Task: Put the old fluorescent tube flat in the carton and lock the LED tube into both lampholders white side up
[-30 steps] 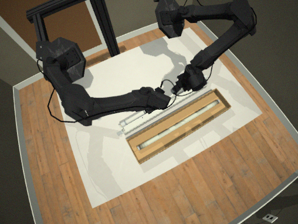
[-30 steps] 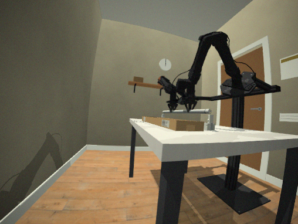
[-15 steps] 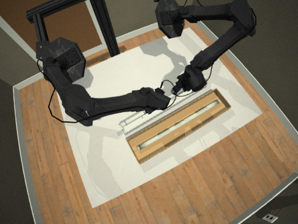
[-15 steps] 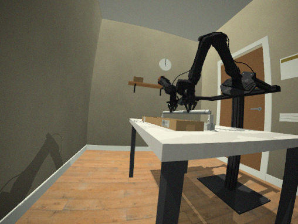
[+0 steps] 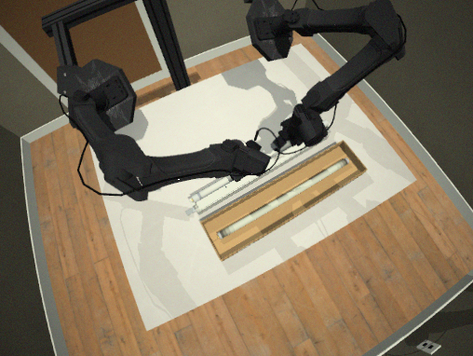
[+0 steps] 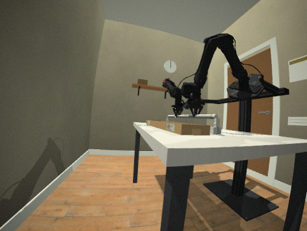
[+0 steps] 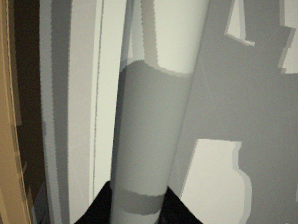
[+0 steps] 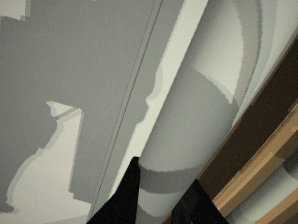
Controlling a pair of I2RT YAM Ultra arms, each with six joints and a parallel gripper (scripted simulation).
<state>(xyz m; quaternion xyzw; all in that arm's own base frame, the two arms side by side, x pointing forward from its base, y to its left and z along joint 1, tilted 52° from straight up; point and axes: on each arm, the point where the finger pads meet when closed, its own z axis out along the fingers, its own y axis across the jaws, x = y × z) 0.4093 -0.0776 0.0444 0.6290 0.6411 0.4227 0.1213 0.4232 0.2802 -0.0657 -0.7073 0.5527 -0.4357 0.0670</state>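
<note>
The LED tube (image 5: 209, 188) (image 6: 205, 115) (image 7: 155, 110) (image 8: 190, 125) lies level along the grey light fixture (image 5: 298, 164), at the height of the lampholder (image 6: 216, 125). I cannot tell whether its ends are locked in. My left gripper (image 5: 280, 145) (image 6: 196, 114) (image 7: 135, 191) is shut on the tube near its middle. My right gripper (image 5: 266, 163) (image 6: 177, 113) (image 8: 158, 171) is shut on it a short way along. The brown carton (image 5: 284, 218) (image 6: 181, 127) (image 7: 7, 125) (image 8: 260, 165) sits flat on the bench beside the fixture. The old fluorescent tube (image 5: 284, 198) (image 8: 280, 185) lies flat on its floor.
The white bench top (image 5: 195, 107) (image 6: 211, 145) carries the fixture and the carton, which lie parallel and close together. The black gantry post (image 5: 163, 42) (image 6: 242, 145) stands behind the bench. Both arms reach over the fixture from the far side.
</note>
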